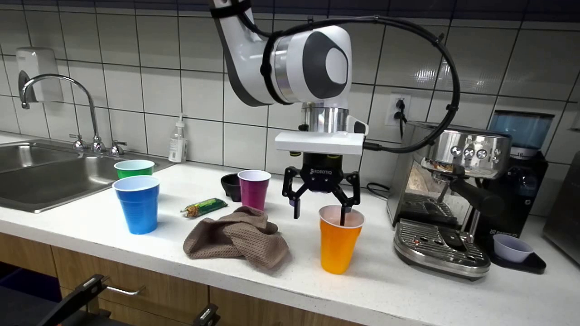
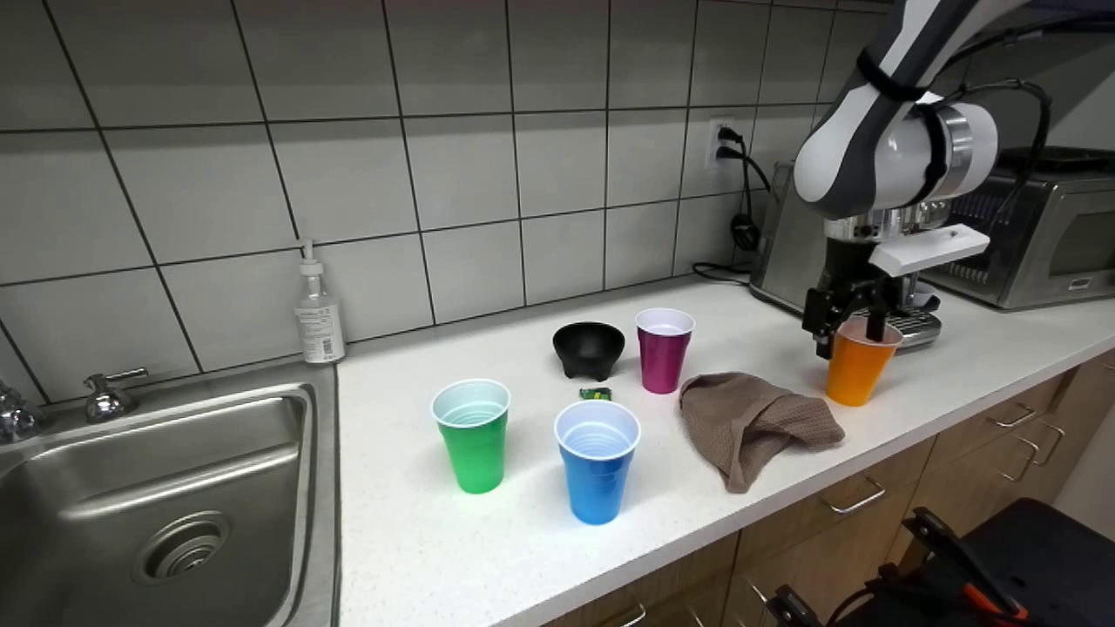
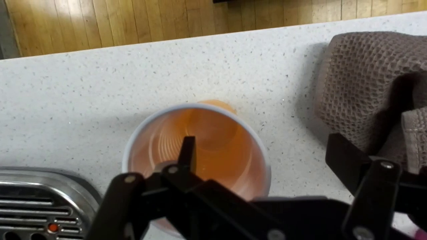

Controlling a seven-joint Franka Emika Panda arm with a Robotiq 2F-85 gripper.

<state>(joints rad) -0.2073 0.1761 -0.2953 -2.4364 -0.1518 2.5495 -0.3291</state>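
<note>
My gripper (image 1: 320, 218) hangs over the counter with its fingers spread wide and nothing held between them. Below it stands an orange cup (image 1: 340, 249) with a pale inside. One finger (image 3: 187, 151) reaches over the cup's mouth, its tip apparently just inside the rim. The other finger (image 3: 347, 163) is outside the cup, on the side towards a crumpled brown cloth (image 1: 240, 235). The near wall of the orange cup (image 2: 854, 374) lies between the two fingers, with visible space on both sides. In the wrist view the arm's linkage hides part of the rim.
A purple cup (image 1: 253, 192), a black bowl (image 2: 589, 348) and a green packet (image 1: 206, 207) lie behind the cloth. Blue (image 1: 138, 208) and green (image 2: 475, 444) cups stand nearer the sink (image 2: 157, 488). An espresso machine (image 1: 446, 235) stands close beside the orange cup.
</note>
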